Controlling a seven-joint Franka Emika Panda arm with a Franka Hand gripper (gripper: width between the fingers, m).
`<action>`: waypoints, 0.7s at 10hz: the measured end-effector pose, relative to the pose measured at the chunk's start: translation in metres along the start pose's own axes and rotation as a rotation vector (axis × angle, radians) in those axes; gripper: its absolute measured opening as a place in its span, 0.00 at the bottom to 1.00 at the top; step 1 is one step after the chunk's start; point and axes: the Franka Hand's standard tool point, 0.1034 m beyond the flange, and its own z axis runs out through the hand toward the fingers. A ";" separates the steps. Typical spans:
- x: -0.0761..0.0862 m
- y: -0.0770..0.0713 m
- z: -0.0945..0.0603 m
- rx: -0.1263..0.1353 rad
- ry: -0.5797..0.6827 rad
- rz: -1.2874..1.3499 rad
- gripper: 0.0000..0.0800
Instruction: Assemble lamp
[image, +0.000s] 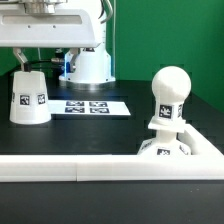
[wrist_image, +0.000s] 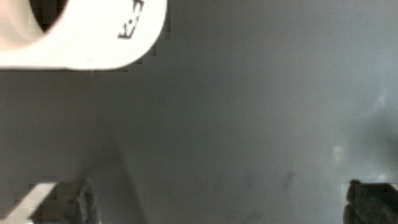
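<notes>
One bulb (image: 169, 92) stands seated in the base (image: 165, 148) at lower right; next the shade (image: 29, 97), left, needs grasping. End effector (wrist_image: 214, 205) fingers spread wide, empty.

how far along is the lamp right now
Done so far, it seems: the bulb stands upright on the base at the exterior view's right, by the white rail. In hand: nothing; the wrist view shows empty table between the fingertips, and the jaws look open. Left: the shade sits apart, wide end down, at the exterior view's left beside the marker board, not yet over the bulb.
</notes>
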 end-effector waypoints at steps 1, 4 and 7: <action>-0.010 0.005 0.001 -0.001 0.005 0.003 0.87; -0.043 0.013 0.003 0.000 0.001 0.018 0.87; -0.065 0.019 0.003 0.004 0.003 0.009 0.87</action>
